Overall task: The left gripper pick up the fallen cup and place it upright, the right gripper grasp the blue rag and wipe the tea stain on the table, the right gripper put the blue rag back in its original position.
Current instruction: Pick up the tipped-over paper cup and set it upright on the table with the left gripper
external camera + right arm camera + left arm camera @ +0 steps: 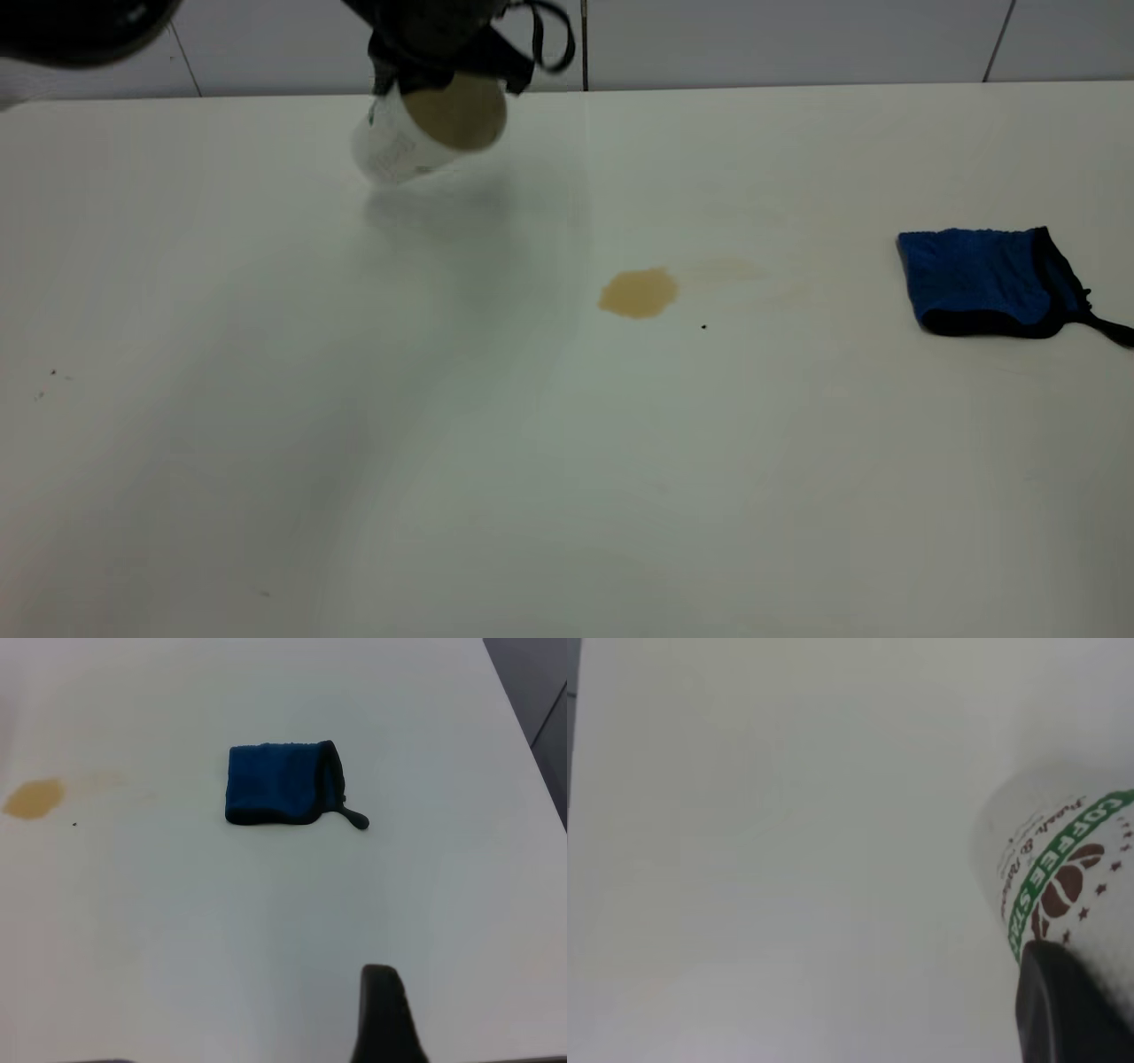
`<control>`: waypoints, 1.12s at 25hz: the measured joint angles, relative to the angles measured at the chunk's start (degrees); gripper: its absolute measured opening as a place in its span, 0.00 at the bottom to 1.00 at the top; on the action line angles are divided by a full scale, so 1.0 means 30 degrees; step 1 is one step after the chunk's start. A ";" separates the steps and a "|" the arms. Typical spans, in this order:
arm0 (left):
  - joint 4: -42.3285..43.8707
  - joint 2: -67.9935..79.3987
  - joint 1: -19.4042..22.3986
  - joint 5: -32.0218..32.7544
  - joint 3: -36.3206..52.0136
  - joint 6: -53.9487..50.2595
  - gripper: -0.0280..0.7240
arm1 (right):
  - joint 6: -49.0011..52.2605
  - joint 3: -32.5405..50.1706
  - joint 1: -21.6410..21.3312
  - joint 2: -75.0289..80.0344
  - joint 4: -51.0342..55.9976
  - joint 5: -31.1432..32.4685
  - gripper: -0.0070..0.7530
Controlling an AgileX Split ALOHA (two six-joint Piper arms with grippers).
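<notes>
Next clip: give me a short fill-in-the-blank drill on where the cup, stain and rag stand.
1. The left gripper holds the cup ____ the table.
2. The cup's mouth is tilted, not ____.
3. The blue rag lies ____ on the table.
4. The tea stain lies between the cup and the ____.

Missing: above; upright; untouched; rag

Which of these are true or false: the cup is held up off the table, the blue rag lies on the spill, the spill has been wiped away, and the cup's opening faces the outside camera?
1. The left tool holds the cup above the table. True.
2. The blue rag lies on the tea stain. False: it lies apart, to the stain's right in the exterior view.
3. The stain is wiped away. False: the tan blotch is there.
4. The cup's opening faces the exterior camera. True: it is tilted.
</notes>
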 joint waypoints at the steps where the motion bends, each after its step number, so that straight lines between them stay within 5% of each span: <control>1: -0.0845 -0.0429 0.0202 0.0000 -0.0399 0.0558 0.05 | 0.0000 0.0000 0.0000 0.0000 0.0000 0.0000 0.71; 16: -1.7052 -0.1703 0.6700 0.0017 -0.1741 1.3254 0.09 | 0.0000 0.0000 0.0000 0.0000 0.0000 0.0000 0.71; 28: -1.9510 0.1123 0.7554 0.0017 -0.1764 1.4681 0.23 | 0.0000 0.0000 0.0000 0.0000 0.0000 0.0000 0.71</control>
